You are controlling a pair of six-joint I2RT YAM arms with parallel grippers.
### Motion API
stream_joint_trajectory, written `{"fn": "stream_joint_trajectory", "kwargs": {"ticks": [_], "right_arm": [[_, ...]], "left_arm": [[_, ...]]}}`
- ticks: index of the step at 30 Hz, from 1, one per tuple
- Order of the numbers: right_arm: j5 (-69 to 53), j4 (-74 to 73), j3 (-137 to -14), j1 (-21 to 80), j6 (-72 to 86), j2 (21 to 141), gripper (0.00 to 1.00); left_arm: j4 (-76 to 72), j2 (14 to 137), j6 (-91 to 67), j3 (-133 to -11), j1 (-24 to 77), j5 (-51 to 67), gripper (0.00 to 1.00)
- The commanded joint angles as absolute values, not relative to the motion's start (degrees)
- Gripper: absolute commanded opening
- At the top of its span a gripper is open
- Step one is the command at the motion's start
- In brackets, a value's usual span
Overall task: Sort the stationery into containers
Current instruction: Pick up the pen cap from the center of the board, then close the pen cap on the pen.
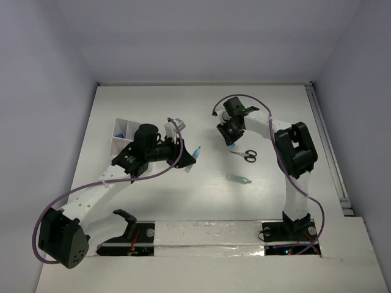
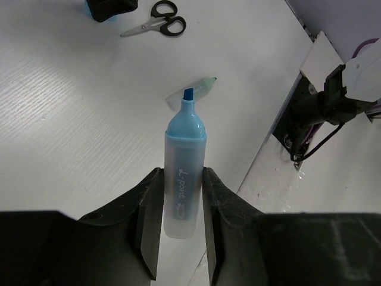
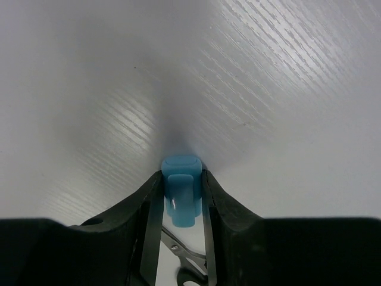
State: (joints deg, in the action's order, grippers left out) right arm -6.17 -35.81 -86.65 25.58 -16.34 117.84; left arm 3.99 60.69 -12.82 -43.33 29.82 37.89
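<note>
Gripping an uncapped highlighter [image 2: 184,137], frosted barrel, light-blue chisel tip, the left pincer [image 2: 181,174] sits left of the scissors [image 1: 246,155]; the right pincer [image 3: 181,174] is clamped on a light-blue clipped cap [image 3: 178,208] just beside the scissors.

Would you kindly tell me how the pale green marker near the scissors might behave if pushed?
The pale green marker has a rounded barrel, so it would probably roll across the smooth table. It looks like stiff, light plastic, likely sliding easily.
</note>
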Motion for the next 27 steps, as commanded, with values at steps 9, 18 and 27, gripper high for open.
{"fn": "stream_joint_trajectory", "kwargs": {"ticks": [9,18,27], "right_arm": [[-18.44,-12.51,-81.67,26.19,2.52,98.37,0.21],[-43.77,46.35,-65.49,26.19,44.26,90.00,0.21],[-44.39,92.79,-60.03,26.19,75.22,96.06,0.22]], "left_arm": [[-4.56,60.03,-18.01,-43.24,27.86,43.07,0.00],[-18.08,56.43,-28.20,-44.74,27.86,46.67,0.00],[-41.19,55.28,-44.28,-42.28,27.86,48.60,0.00]]}}
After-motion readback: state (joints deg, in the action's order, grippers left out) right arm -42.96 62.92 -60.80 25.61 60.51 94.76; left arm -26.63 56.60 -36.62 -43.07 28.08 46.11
